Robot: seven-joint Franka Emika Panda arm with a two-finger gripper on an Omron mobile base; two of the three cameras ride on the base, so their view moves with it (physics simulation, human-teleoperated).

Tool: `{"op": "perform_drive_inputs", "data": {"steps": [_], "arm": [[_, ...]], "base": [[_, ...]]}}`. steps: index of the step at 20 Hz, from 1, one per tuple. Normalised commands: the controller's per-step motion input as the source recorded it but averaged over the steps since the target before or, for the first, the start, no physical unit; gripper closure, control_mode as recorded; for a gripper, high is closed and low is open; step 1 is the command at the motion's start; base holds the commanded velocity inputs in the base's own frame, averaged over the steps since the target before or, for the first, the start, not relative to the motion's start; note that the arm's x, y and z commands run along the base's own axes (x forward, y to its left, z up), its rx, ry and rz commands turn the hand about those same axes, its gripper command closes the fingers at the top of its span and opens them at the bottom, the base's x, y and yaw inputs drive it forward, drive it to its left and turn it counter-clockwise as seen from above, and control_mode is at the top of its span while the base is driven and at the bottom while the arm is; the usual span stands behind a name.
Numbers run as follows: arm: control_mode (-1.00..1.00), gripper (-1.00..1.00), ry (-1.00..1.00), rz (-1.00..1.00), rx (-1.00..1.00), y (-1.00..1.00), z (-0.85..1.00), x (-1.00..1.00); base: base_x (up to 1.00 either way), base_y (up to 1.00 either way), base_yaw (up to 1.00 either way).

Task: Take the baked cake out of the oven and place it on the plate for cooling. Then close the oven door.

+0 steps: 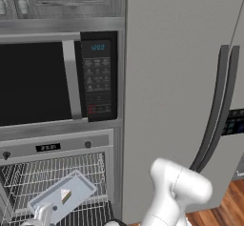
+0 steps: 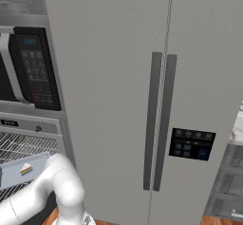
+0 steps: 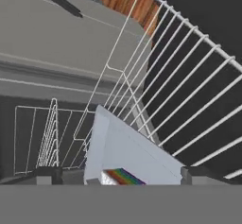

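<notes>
One bent arm [image 1: 174, 191] in front of oven [image 1: 57, 172].

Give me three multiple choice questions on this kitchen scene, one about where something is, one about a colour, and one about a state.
1. Where is the flat pale grey tray with the small cake slice?
A. On the wire racks in the oven
B. Inside the microwave
C. On the wooden floor

2. What colour are the digits on the black keypad microwave?
A. Red
B. Blue-green
C. Yellow

3. What state are the tall grey fridge's doors in?
A. Both open
B. One open
C. Both shut

Answers:
1. A: the left base view shows the tray resting on the white wire racks of the steel-framed oven, below its display and knobs.
2. B: the display above the keypad glows blue-green.
3. C: the two dark handles stand side by side on flush panels.
</notes>
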Motion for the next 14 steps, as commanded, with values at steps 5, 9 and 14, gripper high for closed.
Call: {"op": "perform_drive_inputs", "data": {"steps": [5,9,14], "arm": [[-1.0,-1.0,-0.15,-0.05,0.33,-0.2,0.27,-0.07],[-1.0,-1.0,-0.1,-0.14,0.28,-0.44,0.23,0.04],[-1.0,-1.0,0.0,-0.23,0.3,-0.4,0.38,0.01]], "base": [[0.0,0.0,0.0],[0.0,0.0,0.0],[0.0,0.0,0.0]]}}
